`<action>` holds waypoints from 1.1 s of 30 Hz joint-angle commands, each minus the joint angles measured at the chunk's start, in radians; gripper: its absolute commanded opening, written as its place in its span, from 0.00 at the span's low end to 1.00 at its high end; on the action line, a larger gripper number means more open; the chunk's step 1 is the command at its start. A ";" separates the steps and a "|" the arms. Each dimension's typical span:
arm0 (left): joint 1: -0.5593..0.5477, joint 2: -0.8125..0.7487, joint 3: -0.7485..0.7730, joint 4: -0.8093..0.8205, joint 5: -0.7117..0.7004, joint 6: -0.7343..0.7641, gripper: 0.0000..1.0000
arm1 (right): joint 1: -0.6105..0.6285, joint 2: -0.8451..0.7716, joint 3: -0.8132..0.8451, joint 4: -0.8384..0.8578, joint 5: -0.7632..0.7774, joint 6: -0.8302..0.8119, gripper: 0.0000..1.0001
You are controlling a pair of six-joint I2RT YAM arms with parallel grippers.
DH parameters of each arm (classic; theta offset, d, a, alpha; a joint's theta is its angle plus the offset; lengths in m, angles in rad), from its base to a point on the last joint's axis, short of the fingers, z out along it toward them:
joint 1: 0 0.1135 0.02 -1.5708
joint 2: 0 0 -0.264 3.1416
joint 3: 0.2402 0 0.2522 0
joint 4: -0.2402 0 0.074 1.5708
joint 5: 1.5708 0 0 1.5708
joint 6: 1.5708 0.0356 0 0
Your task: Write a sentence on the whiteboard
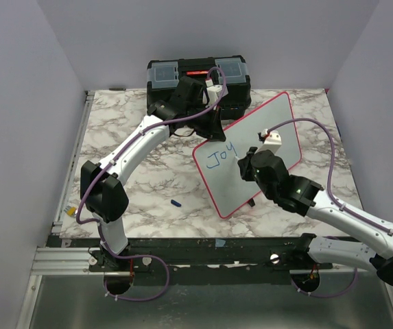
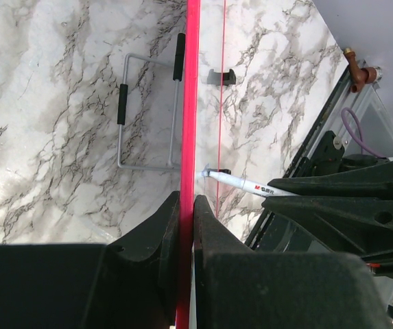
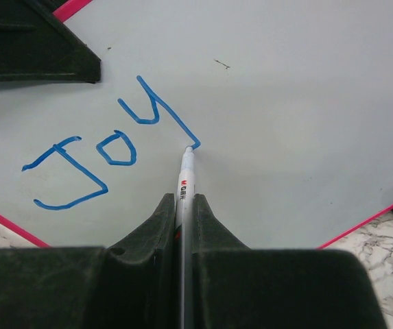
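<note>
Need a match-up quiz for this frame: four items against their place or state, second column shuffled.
Column A
1. left gripper
2. right gripper
3. black toolbox
4. small blue piece

Column B
a. shut on the marker
b. at the far edge of the table
c. shut on the red rim of the whiteboard
d. lying alone on the table, in front of the whiteboard

Pairs: 1-c; 2-a; 3-b; 4-d

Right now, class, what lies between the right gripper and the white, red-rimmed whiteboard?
A slim white marker, tip touching the whiteboard, held by the right gripper: right wrist view.
</note>
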 commanded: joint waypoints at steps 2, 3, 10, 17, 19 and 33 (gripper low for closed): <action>-0.037 -0.033 -0.005 -0.037 0.005 0.031 0.00 | 0.003 0.022 0.023 0.021 -0.079 0.005 0.01; -0.037 -0.030 -0.005 -0.038 0.006 0.031 0.00 | 0.004 0.020 0.025 0.022 -0.080 0.005 0.01; -0.038 -0.036 -0.008 -0.043 0.007 0.039 0.00 | 0.003 -0.010 0.076 -0.019 -0.077 0.021 0.01; -0.038 -0.030 -0.010 -0.049 0.005 0.043 0.00 | 0.003 -0.057 0.159 -0.093 -0.028 0.031 0.01; -0.038 -0.035 -0.013 -0.046 0.008 0.040 0.00 | 0.004 -0.067 0.180 -0.098 -0.012 0.020 0.01; -0.038 -0.054 -0.025 -0.048 0.012 0.037 0.00 | 0.002 -0.046 0.229 -0.059 0.112 -0.089 0.04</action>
